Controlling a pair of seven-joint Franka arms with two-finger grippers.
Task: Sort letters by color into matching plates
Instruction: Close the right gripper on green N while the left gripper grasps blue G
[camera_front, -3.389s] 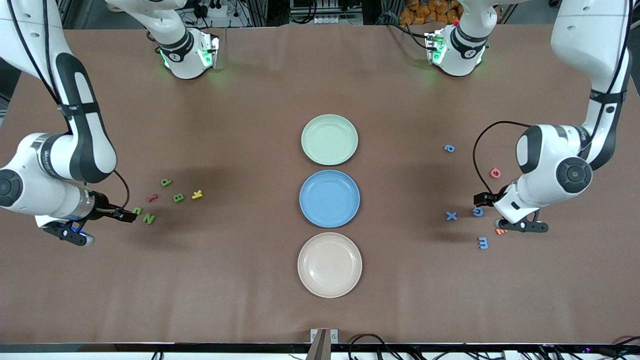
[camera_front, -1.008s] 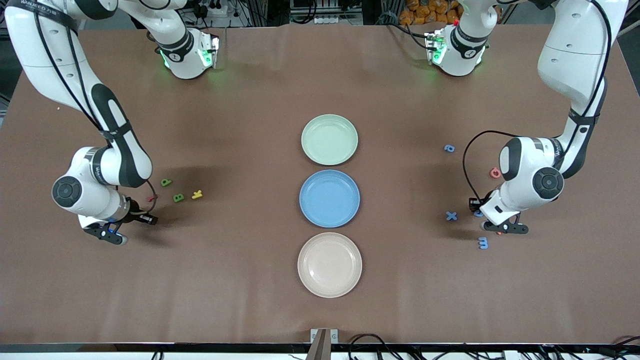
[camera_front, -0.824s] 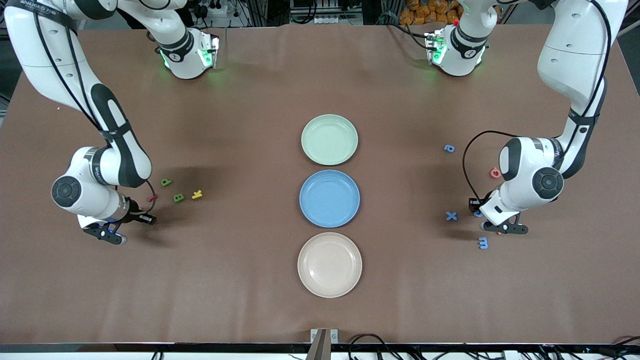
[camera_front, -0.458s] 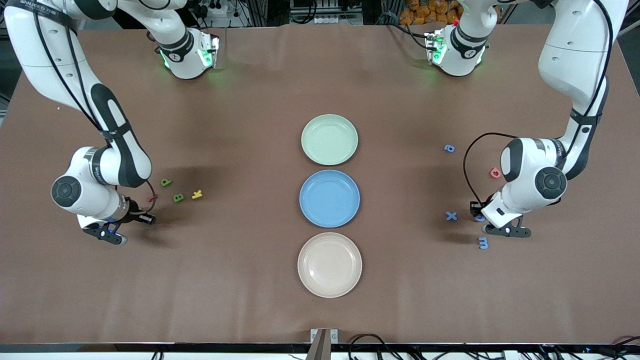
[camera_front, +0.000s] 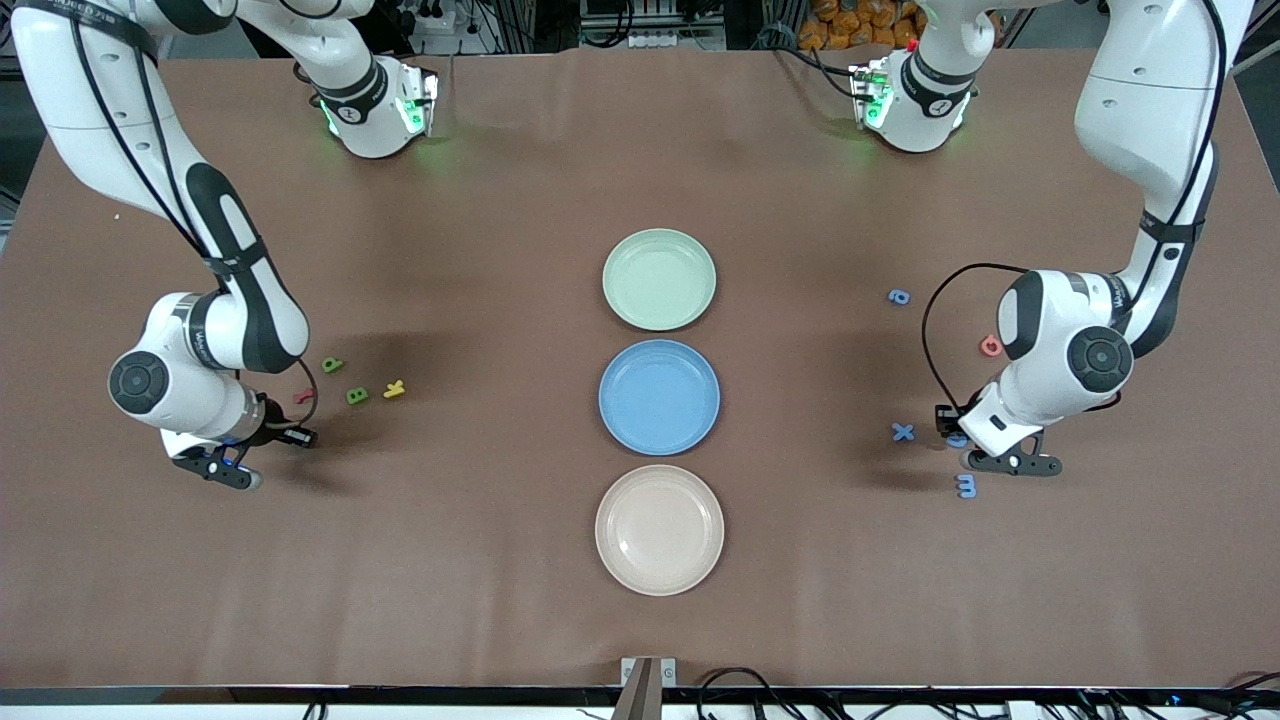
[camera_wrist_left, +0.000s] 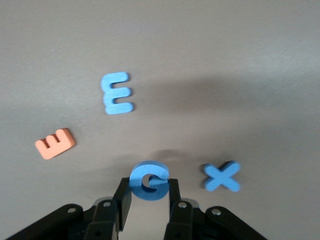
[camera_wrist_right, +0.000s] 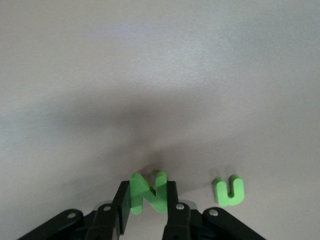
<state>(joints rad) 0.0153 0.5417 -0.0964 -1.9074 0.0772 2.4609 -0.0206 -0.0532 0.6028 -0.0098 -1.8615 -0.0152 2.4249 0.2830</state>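
My left gripper (camera_wrist_left: 148, 187) is shut on a blue G (camera_wrist_left: 149, 181), low over the table at the left arm's end (camera_front: 955, 440). A blue X (camera_wrist_left: 222, 176), a blue E (camera_wrist_left: 117, 93) and an orange E (camera_wrist_left: 55, 143) lie around it. My right gripper (camera_wrist_right: 148, 195) is shut on a green N (camera_wrist_right: 148, 192), low over the table at the right arm's end (camera_front: 293, 437). A green U (camera_wrist_right: 229, 191) lies beside it. The pale green plate (camera_front: 659, 279), blue plate (camera_front: 659, 397) and beige plate (camera_front: 659, 530) stand empty in a row mid-table.
Near the right gripper lie a green P (camera_front: 332, 365), a green B (camera_front: 357, 396), a yellow K (camera_front: 394, 389) and a red letter (camera_front: 303, 396). Near the left gripper lie a red ring-shaped letter and a small blue letter (camera_front: 900, 297).
Since the earliest frame both arms swung in over their letter groups and the grippers closed, the left on the G and the right on the N. Over the last second they barely moved.
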